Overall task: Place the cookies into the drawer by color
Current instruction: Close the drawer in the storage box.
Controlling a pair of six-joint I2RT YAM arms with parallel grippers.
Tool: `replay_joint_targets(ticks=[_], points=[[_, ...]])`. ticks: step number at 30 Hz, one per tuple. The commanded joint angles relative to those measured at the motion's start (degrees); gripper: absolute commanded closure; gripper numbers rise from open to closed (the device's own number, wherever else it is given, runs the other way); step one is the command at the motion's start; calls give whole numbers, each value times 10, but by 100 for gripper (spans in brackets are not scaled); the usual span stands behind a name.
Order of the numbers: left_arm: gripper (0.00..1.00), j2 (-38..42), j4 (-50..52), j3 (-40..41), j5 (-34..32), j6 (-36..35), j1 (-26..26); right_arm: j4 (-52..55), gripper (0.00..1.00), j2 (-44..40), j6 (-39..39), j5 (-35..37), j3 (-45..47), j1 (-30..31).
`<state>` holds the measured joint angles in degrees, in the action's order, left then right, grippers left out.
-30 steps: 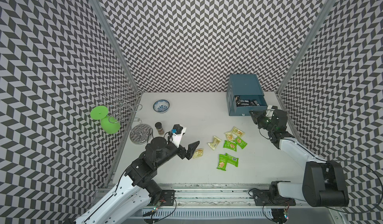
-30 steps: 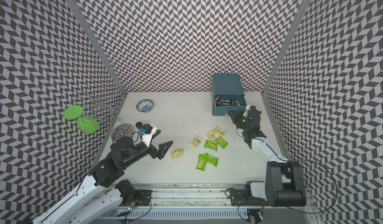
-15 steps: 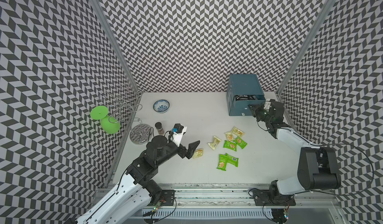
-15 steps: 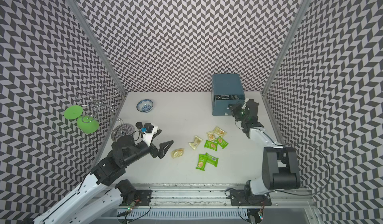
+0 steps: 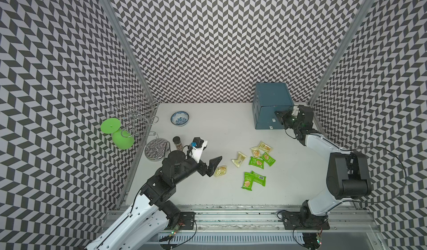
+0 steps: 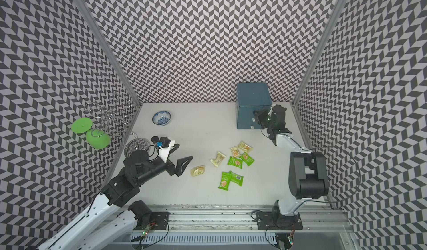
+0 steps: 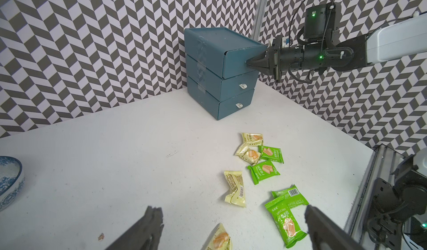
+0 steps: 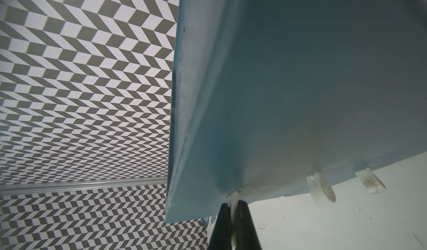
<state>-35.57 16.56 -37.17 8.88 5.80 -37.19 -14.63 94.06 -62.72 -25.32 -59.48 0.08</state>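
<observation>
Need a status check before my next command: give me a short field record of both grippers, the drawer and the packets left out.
left gripper: open, empty, over a pale yellow packet
right gripper: shut on the handle of the top drawer
top drawer state: pushed in or nearly; contents hidden
yellow packets on the table: four, counting that one
green packets on the table: four
black packets: none in view

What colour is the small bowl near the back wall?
The bowl is white with a blue pattern, clearest in a top view.
</observation>
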Motion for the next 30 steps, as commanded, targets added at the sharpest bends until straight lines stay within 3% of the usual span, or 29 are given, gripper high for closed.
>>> replay_joint_targets(ticks=[1,7,16,26,30], points=[[0,1,-17,3,11,-8,5,-29,100,9,-1,-2,-22,-3],[0,2,-17,4,13,-8,7,-22,99,19,4,-4,-33,-4],[1,2,-18,4,14,-8,9,-14,86,12,26,-13,-36,-3],[0,1,-19,5,17,-7,10,-9,52,-116,49,-10,65,-10],[1,1,-19,4,17,-7,11,-28,50,-155,37,-4,119,-17]])
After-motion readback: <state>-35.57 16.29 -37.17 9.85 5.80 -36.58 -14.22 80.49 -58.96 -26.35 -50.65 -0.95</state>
